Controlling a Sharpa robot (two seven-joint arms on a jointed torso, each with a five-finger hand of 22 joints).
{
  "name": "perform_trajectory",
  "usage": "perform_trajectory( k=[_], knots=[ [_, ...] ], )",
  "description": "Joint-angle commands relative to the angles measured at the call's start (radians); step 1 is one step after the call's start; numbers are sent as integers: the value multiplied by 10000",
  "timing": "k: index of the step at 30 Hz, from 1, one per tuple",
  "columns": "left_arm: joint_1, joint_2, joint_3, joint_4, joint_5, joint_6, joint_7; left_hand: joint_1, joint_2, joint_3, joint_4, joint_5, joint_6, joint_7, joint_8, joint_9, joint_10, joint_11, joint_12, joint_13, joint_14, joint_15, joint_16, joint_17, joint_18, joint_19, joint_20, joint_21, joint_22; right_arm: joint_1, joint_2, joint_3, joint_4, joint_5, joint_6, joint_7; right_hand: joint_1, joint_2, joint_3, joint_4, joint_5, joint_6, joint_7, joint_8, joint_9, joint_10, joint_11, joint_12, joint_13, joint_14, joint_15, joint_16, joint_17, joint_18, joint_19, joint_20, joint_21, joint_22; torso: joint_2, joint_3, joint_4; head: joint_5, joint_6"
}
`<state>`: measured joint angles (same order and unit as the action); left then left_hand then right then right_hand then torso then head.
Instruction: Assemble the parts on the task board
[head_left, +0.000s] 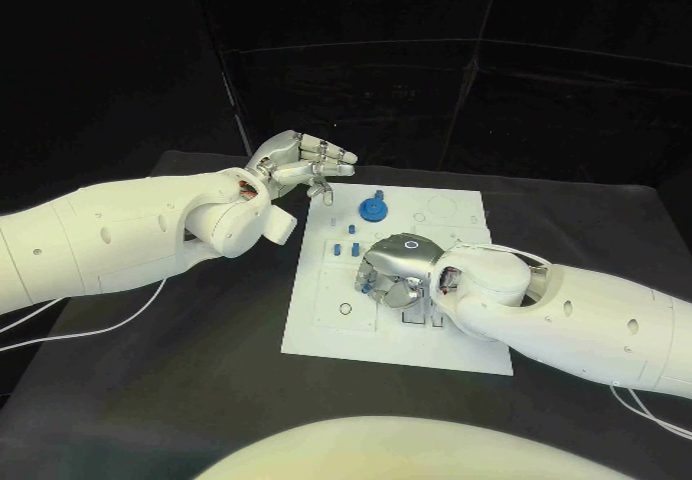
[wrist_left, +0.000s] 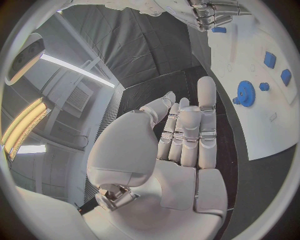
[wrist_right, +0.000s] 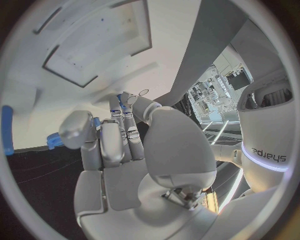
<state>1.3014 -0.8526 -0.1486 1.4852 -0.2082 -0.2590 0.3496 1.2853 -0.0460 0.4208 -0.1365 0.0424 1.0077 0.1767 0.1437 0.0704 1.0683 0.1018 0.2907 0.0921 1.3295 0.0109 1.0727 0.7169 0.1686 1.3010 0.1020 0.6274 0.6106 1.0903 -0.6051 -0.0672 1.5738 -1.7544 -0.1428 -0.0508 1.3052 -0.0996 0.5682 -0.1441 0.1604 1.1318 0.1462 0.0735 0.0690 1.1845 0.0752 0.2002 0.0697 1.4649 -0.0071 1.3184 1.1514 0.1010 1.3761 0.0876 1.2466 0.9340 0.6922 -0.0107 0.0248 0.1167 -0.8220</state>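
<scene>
Black table (head_left: 173, 400) carries the white task board (head_left: 418, 330), lying flat at centre, long side running away from the robot.

Left hand (head_left: 299, 160) is raised off the far left corner of the board, clear of it. Fingers are straight and close together, thumb alongside; nothing in them (left wrist view: left hand (wrist_left: 181, 135), palm bare).

Right hand (head_left: 400, 268) is low over the middle of the board, back of hand upward, fingers curled downward. In the right wrist view the right hand (wrist_right: 119, 145) has a small blue part (wrist_right: 95, 123) showing between thumb and fingers; a bit of blue also shows under the fingers from the head view. It appears pinched, though the contact is partly hidden.

Blue gear (head_left: 374, 209) lies on the far part of the board, just beside the left hand's fingertips but apart from them; same gear (wrist_left: 245, 93) from the left wrist.

Small blue parts (head_left: 346, 246) sit in a cluster between the gear and the right hand, near the board's left edge.
</scene>
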Motion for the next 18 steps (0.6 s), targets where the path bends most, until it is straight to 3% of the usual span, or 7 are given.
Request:
perform_trajectory(
  k=[1,12,18],
  knots=[
    [13,11,3,0,13,127,18,25,32,6,37,53,-74,21,-56,-16,-98,-1,33,15,-65,-17,-17,-9,103,-65,-7,-63,-16,-18,-36,-58,0,35,282,-43,-82,-18,-91,-2,76,-16,34,-15,0,-56,2,-63,-7,313,-55,-34,-19,109,-58,5,-15,-5,-4,7,9,-4,-1],
    [12,35,2,-24,13,145,4,28,33,6,36,53,-82,24,-58,-17,-110,2,37,16,-67,-15,-10,-3,104,-67,-5,-67,-18,-19,-56,-74,-31,127,24,-13,-170,-83,-229,50,113,-101,52,-64,-14,-140,19,-118,-24,307,-41,-42,-40,118,-85,9,-44,-56,-5,2,1,1,43],
    [12,42,2,-32,13,156,-13,28,33,6,36,53,-82,24,-58,-17,-110,2,37,16,-67,-15,-10,-3,104,-67,-5,-67,-18,-18,-63,-76,-78,251,-248,108,-271,-294,-326,96,121,-967,294,-136,-66,-1193,332,-643,-89,205,196,-272,-391,161,-257,200,-279,-440,0,2,-7,-9,62]
  ],
)
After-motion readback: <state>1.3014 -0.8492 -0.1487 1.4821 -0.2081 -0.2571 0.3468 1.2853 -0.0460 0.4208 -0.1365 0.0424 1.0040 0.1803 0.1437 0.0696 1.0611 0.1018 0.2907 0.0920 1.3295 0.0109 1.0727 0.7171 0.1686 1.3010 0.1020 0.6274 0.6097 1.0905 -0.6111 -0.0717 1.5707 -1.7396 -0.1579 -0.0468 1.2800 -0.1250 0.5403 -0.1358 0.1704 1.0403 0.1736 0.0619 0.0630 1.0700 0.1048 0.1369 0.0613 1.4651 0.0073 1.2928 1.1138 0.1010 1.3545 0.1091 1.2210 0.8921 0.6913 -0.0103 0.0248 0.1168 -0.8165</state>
